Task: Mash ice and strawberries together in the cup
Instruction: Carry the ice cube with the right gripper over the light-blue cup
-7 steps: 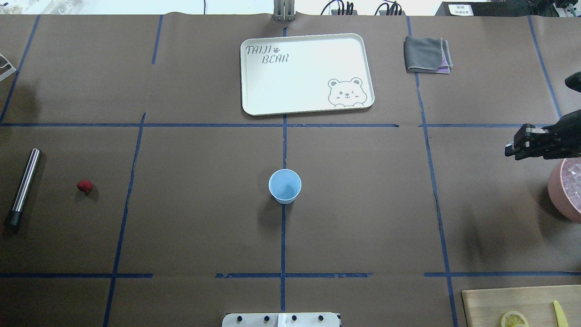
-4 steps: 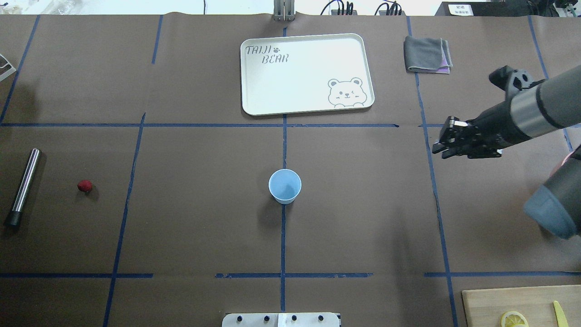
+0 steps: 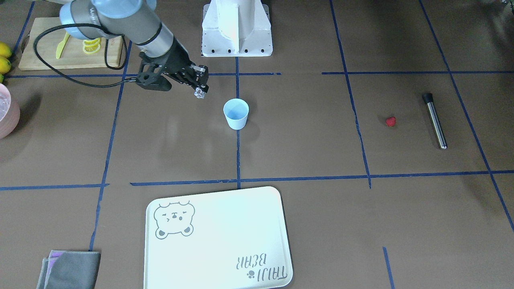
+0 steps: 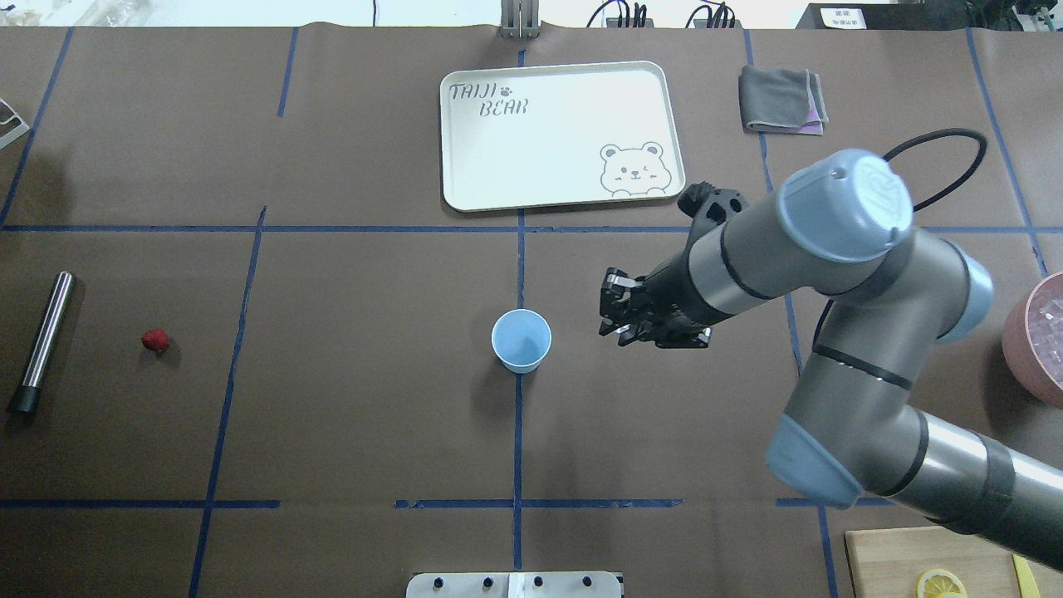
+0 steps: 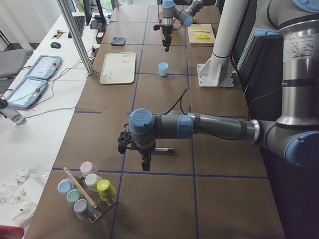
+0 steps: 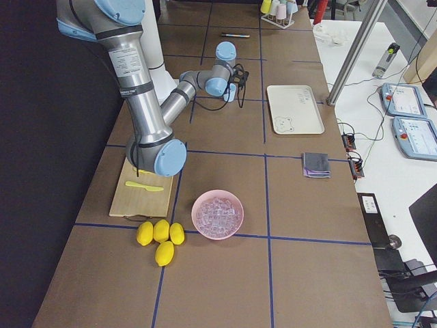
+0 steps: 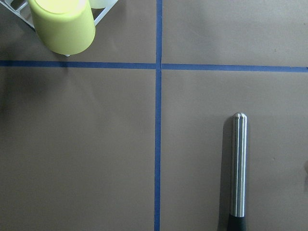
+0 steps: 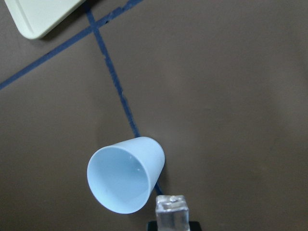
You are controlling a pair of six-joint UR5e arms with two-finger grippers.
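The pale blue cup (image 4: 521,339) stands upright at the table's middle, and nothing shows inside it in the right wrist view (image 8: 126,180). My right gripper (image 4: 610,314) hovers just right of the cup, shut on a clear cube of ice (image 3: 199,93), which shows beside the cup's rim (image 8: 171,211). The red strawberry (image 4: 154,340) lies far to the left on the table. My left gripper (image 5: 145,167) hangs over a steel rod (image 7: 237,168) at the table's left end; I cannot tell whether it is open or shut.
A pink bowl (image 4: 1020,353) of ice cubes sits at the right edge. A white bear tray (image 4: 565,124) and a grey cloth (image 4: 782,100) lie at the back. A board (image 3: 40,56) with lemon slices is near the robot's base, and a cup rack (image 5: 87,191) stands beyond the left arm.
My right arm has swung leftwards from over the pink bowl at the right edge to just beside the cup, carrying the ice. Cup, strawberry and rod have not moved.
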